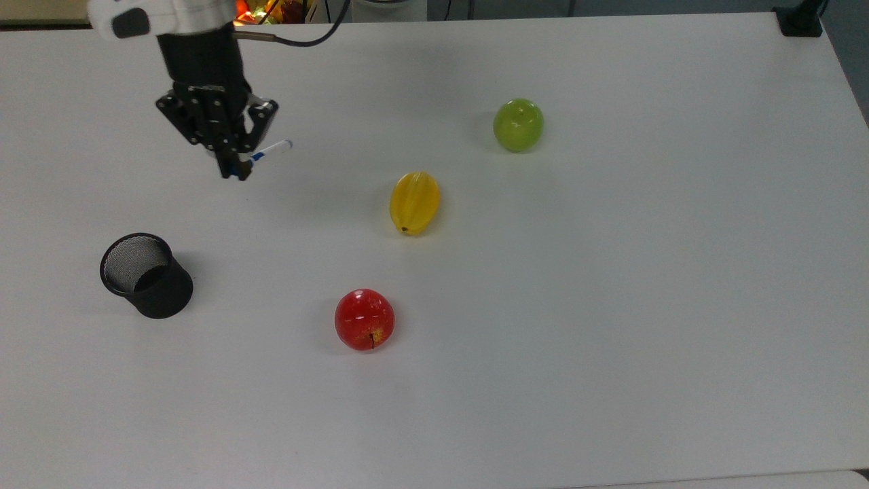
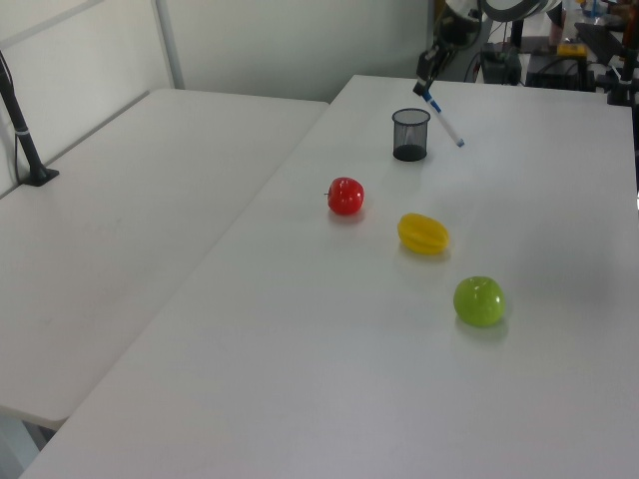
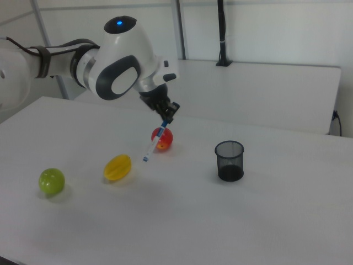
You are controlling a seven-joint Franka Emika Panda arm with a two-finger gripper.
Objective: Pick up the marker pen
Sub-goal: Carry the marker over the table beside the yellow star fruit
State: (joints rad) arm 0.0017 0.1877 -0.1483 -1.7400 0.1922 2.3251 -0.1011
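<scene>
My gripper [image 1: 234,166] [image 2: 427,92] [image 3: 167,118] is shut on the blue-capped end of the marker pen [image 1: 269,149] [image 2: 446,123] [image 3: 154,143], a slim white barrel with a blue band. The pen hangs tilted in the air, well above the white table [image 1: 611,305]. In the top view it sits up and to the right of the black mesh cup [image 1: 145,275] [image 2: 409,134] [image 3: 229,160] and left of the yellow fruit [image 1: 415,202] [image 2: 423,234] [image 3: 117,167].
A red apple [image 1: 364,319] [image 2: 345,196] [image 3: 164,138] and a green apple [image 1: 518,125] [image 2: 478,301] [image 3: 51,181] lie on the table. A second white table [image 2: 130,210] stands beside it in the left view. A black post [image 3: 222,33] rises at the back of the right view.
</scene>
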